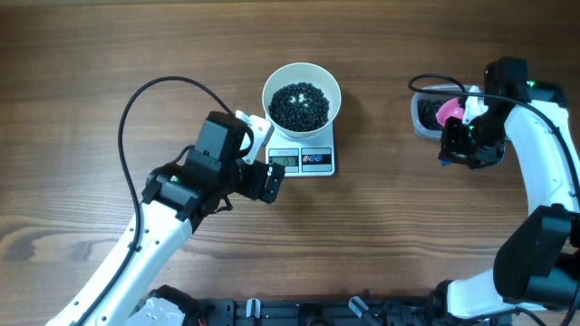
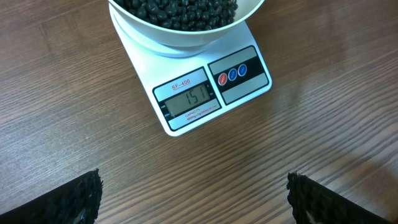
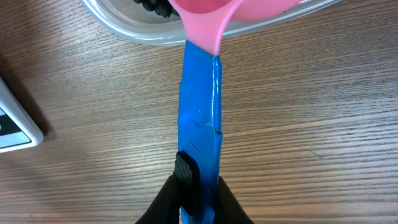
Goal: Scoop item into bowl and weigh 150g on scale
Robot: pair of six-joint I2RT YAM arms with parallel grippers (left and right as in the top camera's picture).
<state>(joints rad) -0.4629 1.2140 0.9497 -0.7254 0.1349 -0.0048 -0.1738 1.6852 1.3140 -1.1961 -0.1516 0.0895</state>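
The white bowl (image 1: pixel 302 98) sits on the white scale (image 1: pixel 305 160), filled with black beans (image 1: pixel 300 105). In the left wrist view the scale (image 2: pixel 205 90) shows its lit display (image 2: pixel 188 99) below the bowl (image 2: pixel 186 25). My left gripper (image 1: pixel 256 154) hovers just left of the scale, open, with nothing between its fingers (image 2: pixel 74 199). My right gripper (image 3: pixel 199 196) is shut on the blue handle (image 3: pixel 199 124) of a pink scoop (image 1: pixel 449 111), whose head rests over the clear tub (image 1: pixel 426 116) at the right.
The clear plastic tub (image 3: pixel 137 28) holds black beans. Bare wooden tabletop (image 1: pixel 381 235) surrounds the scale and lies between the two arms. A black cable (image 1: pixel 145 100) loops behind the left arm.
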